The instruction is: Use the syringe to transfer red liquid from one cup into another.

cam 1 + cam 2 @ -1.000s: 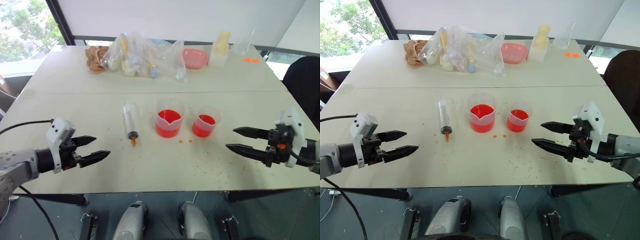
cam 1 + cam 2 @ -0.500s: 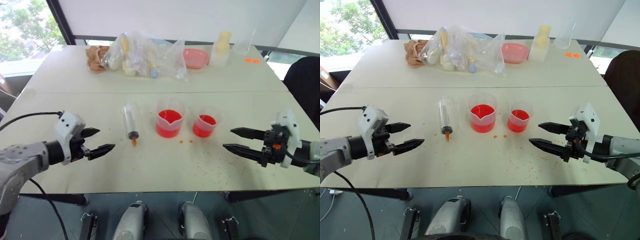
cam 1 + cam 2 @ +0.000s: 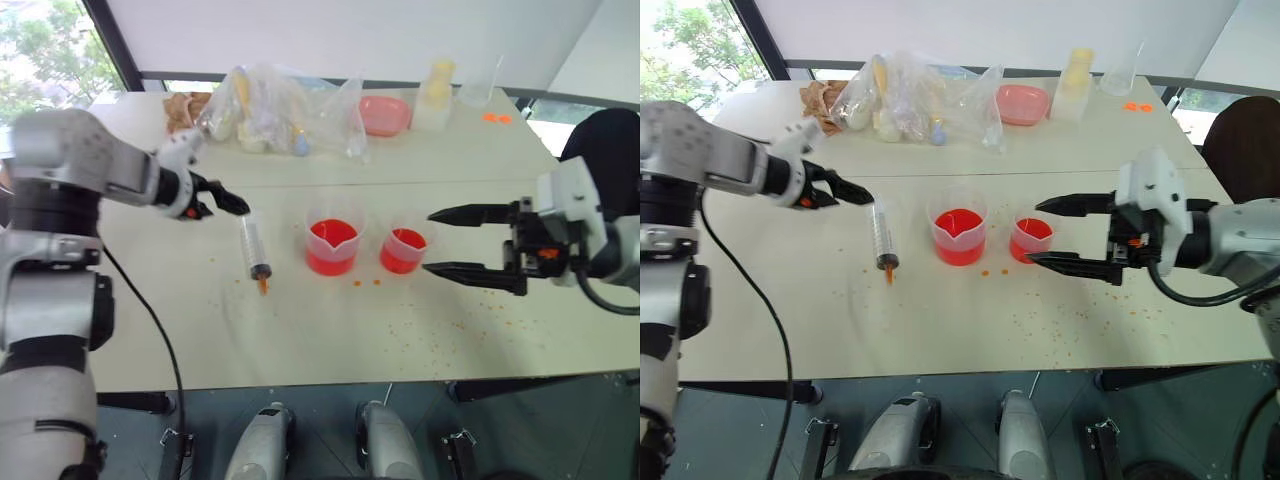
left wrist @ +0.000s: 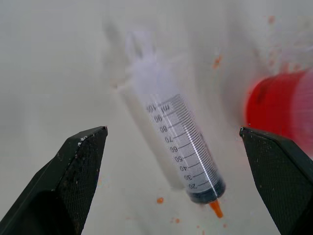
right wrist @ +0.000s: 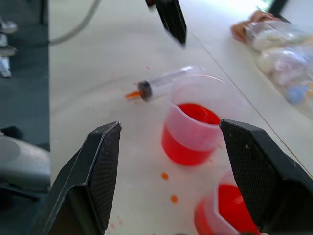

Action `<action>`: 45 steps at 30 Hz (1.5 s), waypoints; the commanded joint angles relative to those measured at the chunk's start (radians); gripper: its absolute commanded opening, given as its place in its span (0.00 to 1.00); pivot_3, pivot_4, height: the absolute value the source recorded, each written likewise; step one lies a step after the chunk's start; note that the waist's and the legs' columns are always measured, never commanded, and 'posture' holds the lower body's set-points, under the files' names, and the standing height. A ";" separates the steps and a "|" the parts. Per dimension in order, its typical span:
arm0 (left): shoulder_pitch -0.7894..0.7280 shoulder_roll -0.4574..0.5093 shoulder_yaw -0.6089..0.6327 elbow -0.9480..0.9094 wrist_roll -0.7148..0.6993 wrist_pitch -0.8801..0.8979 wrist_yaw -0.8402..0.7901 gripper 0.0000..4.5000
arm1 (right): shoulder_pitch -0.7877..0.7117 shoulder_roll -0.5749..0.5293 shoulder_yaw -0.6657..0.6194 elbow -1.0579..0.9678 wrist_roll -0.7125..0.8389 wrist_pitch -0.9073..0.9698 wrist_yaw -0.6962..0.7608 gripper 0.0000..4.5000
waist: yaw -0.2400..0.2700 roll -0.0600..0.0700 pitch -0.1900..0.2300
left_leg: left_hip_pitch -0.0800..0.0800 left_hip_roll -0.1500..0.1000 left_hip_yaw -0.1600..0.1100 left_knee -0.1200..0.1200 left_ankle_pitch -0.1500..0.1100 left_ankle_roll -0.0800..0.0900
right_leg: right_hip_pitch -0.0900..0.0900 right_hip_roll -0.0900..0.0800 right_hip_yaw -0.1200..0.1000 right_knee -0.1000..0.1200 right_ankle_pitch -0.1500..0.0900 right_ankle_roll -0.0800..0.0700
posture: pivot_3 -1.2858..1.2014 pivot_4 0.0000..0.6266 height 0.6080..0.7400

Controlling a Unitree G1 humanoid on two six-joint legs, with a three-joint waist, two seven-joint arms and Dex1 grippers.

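Note:
The syringe (image 3: pixel 253 243) lies flat on the white table (image 3: pixel 330 330), its orange tip (image 3: pixel 264 286) toward the front edge. To its right stands the spouted cup (image 3: pixel 332 246), partly full of red liquid (image 3: pixel 331 233). Right of that stands the smaller cup (image 3: pixel 403 250), also holding red liquid. My left gripper (image 3: pixel 232 203) hovers open and empty over the syringe's plunger end; in the left wrist view the barrel (image 4: pixel 182 147) lies between the fingers (image 4: pixel 80 171). My right gripper (image 3: pixel 432 241) hangs open and empty just right of the smaller cup, pointing left.
Clear plastic bags of items (image 3: pixel 275 110), a pink bowl (image 3: pixel 385 115), a pale yellow bottle (image 3: pixel 436 92) and a clear cup (image 3: pixel 480 90) line the table's far side. Orange droplets (image 3: pixel 365 283) speckle the table in front of the cups. A dark chair (image 3: pixel 600 150) stands at the right.
My left arm has swung up and forward from the front edge to the syringe's plunger end. My right gripper has risen and moved left, close to the smaller cup.

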State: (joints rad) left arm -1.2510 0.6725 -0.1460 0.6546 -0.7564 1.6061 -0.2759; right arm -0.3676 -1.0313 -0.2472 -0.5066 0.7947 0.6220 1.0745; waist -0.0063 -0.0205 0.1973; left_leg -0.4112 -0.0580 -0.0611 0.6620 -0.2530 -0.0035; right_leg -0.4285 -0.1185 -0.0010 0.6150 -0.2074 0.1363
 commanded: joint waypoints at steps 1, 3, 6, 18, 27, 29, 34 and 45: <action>-0.088 -0.055 0.014 0.105 0.049 0.008 0.073 1.00 | -0.023 0.022 0.016 -0.045 -0.016 -0.032 -0.024 0.75 | 0.000 -0.001 0.001 | 0.000 0.000 0.000 0.000 0.000 0.000 | 0.000 0.000 0.000 0.000 0.000 0.000 | 0.52 0.24 1.00; -0.104 -0.117 0.062 0.162 0.106 0.008 0.124 1.00 | -0.006 0.033 0.022 -0.065 -0.024 -0.037 -0.038 0.75 | 0.002 -0.001 0.001 | -0.001 -0.001 0.000 0.000 0.000 0.000 | 0.000 -0.001 0.000 -0.001 0.000 0.000 | 0.52 0.24 1.00; -0.100 -0.189 0.135 0.196 0.191 -0.017 0.181 1.00 | 0.023 0.050 0.015 -0.098 -0.011 -0.029 -0.064 0.75 | 0.011 -0.001 0.001 | -0.001 -0.001 0.000 0.000 0.000 0.000 | 0.000 -0.001 0.000 -0.001 0.000 0.000 | 0.52 0.24 1.00; -0.084 -0.326 0.230 0.281 0.381 -0.211 0.223 0.77 | 0.101 0.043 -0.020 -0.148 0.000 0.007 -0.114 0.75 | 0.021 -0.001 0.000 | 0.000 -0.001 0.000 0.000 0.000 -0.001 | 0.001 -0.001 0.000 -0.001 0.001 0.001 | 0.52 0.24 1.00; -0.079 -0.332 0.357 0.240 0.395 -0.257 0.224 0.32 | 0.111 0.031 -0.046 -0.134 0.007 0.029 -0.119 0.75 | 0.019 -0.001 0.000 | 0.000 -0.001 0.001 0.001 0.000 -0.001 | 0.001 -0.001 0.000 -0.001 0.001 0.001 | 0.52 0.24 1.00; -0.117 -0.313 0.394 0.212 0.372 -0.292 0.181 0.32 | 0.118 0.028 -0.072 -0.121 0.014 0.034 -0.122 0.75 | 0.019 -0.001 0.000 | 0.000 -0.001 0.000 0.001 0.000 -0.001 | 0.001 -0.001 0.000 -0.001 0.001 0.001 | 0.52 0.24 1.00; -0.155 -0.286 0.397 -0.086 0.324 -0.615 -0.035 0.32 | 0.043 0.051 -0.202 0.021 0.068 0.035 -0.180 0.75 | 0.021 -0.003 0.001 | -0.001 -0.001 0.000 0.001 0.000 -0.002 | 0.000 -0.002 0.000 -0.002 0.002 0.001 | 0.52 0.24 1.00; 0.126 -0.399 0.315 -0.515 0.133 -0.839 -0.440 0.32 | -0.219 0.105 -0.110 0.311 -0.256 -0.232 -0.368 0.75 | 0.010 0.003 -0.001 | 0.001 -0.001 0.004 0.001 0.000 -0.003 | 0.001 -0.001 0.002 -0.002 0.003 0.000 | 0.52 0.24 1.00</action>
State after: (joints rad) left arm -1.0975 0.2680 0.1892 0.2126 -0.6013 0.8088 -0.6628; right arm -0.5525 -0.9226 -0.3510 -0.1896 0.5663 0.4367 0.7249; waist 0.0040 -0.0176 0.1959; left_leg -0.4100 -0.0591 -0.0573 0.6627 -0.2532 -0.0065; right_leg -0.4274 -0.1188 0.0008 0.6132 -0.2049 0.1365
